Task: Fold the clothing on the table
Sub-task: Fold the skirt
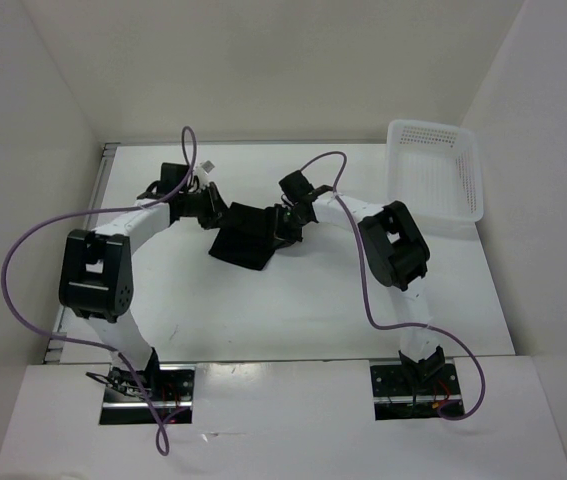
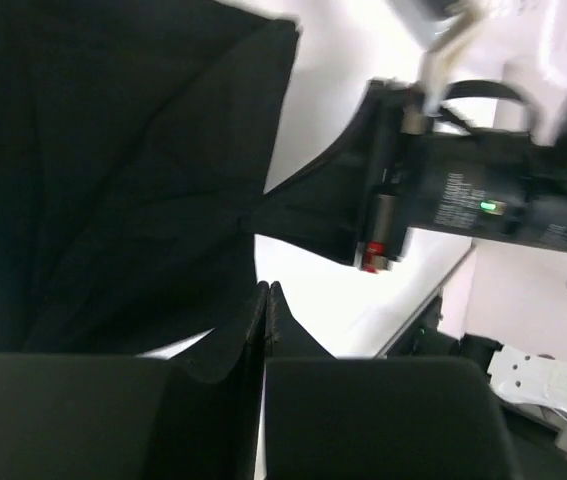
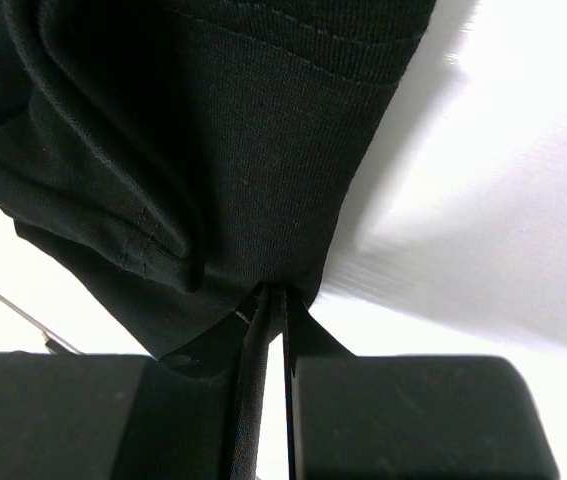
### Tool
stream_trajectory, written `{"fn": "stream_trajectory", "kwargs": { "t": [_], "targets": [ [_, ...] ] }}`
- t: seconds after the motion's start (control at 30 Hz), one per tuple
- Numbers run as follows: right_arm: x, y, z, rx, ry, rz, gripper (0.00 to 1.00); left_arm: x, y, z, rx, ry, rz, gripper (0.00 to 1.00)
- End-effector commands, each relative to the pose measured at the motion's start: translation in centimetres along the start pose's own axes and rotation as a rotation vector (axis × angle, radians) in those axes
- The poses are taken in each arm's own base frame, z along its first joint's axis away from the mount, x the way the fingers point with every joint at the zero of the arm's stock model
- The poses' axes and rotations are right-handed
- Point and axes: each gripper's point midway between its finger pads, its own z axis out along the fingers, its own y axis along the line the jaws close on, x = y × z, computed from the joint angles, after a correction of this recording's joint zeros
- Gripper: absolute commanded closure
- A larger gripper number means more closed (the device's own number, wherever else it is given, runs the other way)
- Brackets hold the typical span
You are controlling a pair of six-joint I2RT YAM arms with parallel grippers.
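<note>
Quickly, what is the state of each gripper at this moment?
Left gripper: closed, seems to pinch an edge of the clothing.
Right gripper: closed on a fold of the clothing.

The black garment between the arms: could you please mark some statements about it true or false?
1. The left tool and right tool both pinch the small black fabric garment. True.
2. The garment lies in the white perforated plastic basket. False: it is between the arms, outside it.
3. The right tool is wide open. False: it is shut on the garment.
4. The basket sits far right on the large white table. True.
</note>
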Motion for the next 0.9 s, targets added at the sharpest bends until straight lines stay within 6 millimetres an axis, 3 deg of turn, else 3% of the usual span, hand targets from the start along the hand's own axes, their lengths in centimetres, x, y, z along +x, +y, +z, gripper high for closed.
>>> {"fn": "stream_trajectory", "kwargs": {
  "t": [0.0, 0.3, 0.43, 0.6, 0.73, 0.77, 0.87],
  "targets": [
    [0.1, -1.2, -1.1, 0.059, -0.015, -0.015, 0.87, 1.3, -1.0, 2.5, 0.083, 0.082, -0.006, 1.00],
    [0.1, -0.5, -1.5, 0.052, -0.017, -0.025, 0.87, 2.4, 2.4, 6.3, -0.019, 0.120, -0.029, 1.00],
    [0.0, -0.2, -1.8, 0.047, -0.024, -0.019, 0.87, 1.1, 4.2, 6.5, -0.127, 0.035, -0.024, 1.00],
    [0.7, 0.4, -1.5, 0.043, -0.015, -0.035, 0.87, -2.9, 5.4, 6.0, -0.193, -0.151, -0.061, 1.00],
    [1.5, 0.2, -1.4, 0.047, -0.004, -0.040, 0.87, -7.1, 5.5, 4.0, -0.218, -0.318, -0.055, 1.00],
    [1.6, 0.3, -1.4, 0.040, 0.002, -0.040, 0.87, -8.5, 4.6, 3.8, -0.205, -0.356, -0.051, 1.00],
    [1.8, 0.2, -1.6, 0.041, 0.003, -0.039, 0.87, -12.1, 5.5, 2.7, -0.200, -0.444, -0.071, 1.00]
  ]
}}
